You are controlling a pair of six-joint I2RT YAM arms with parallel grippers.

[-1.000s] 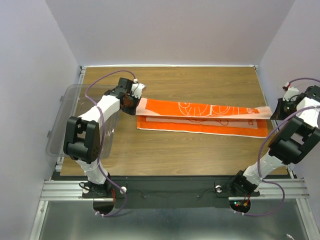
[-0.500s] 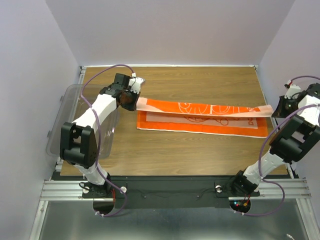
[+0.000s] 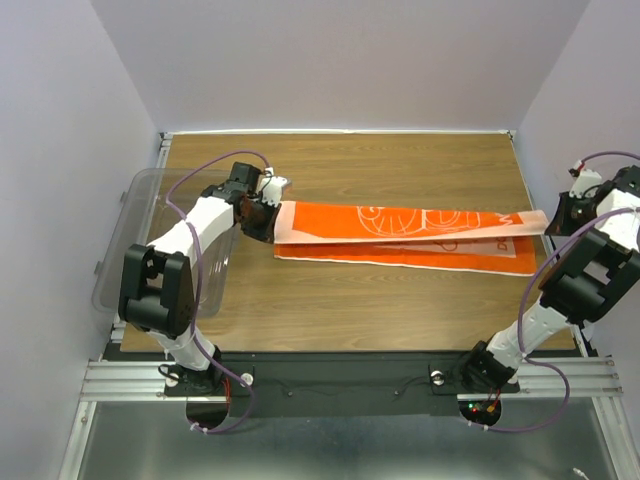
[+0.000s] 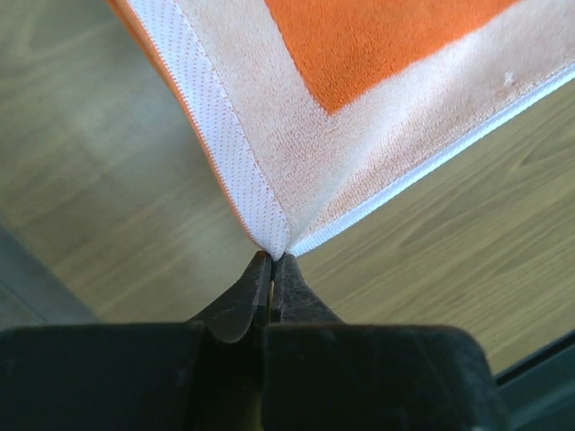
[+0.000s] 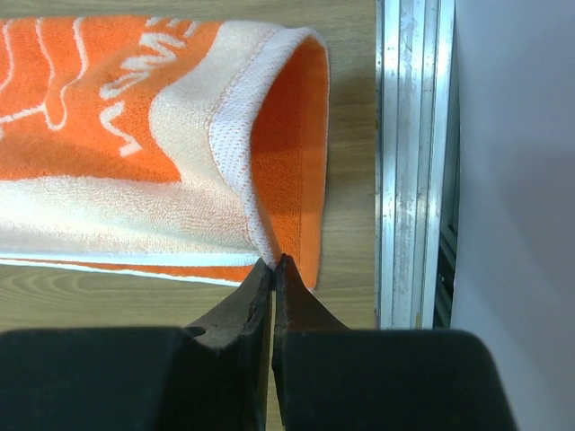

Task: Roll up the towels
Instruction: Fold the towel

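Note:
The long orange towel (image 3: 400, 228) with its white cartoon outline lies lengthwise across the wooden table, folded over along its length. Its near long part rests on the table; the upper layer is lifted and stretched between both grippers. My left gripper (image 3: 268, 212) is shut on the towel's left corner (image 4: 269, 238), above the wood. My right gripper (image 3: 553, 221) is shut on the right corner (image 5: 269, 247), where the towel (image 5: 135, 162) curls over and shows its plain orange back.
A clear plastic tub (image 3: 145, 235) stands at the table's left edge, just behind my left arm. A metal rail (image 5: 413, 162) runs along the table's right edge, close to my right gripper. Walls close in on both sides.
My left gripper has shifted slightly nearer with its corner, and the lifted upper layer now lies further over the lower one. My right gripper has barely moved.

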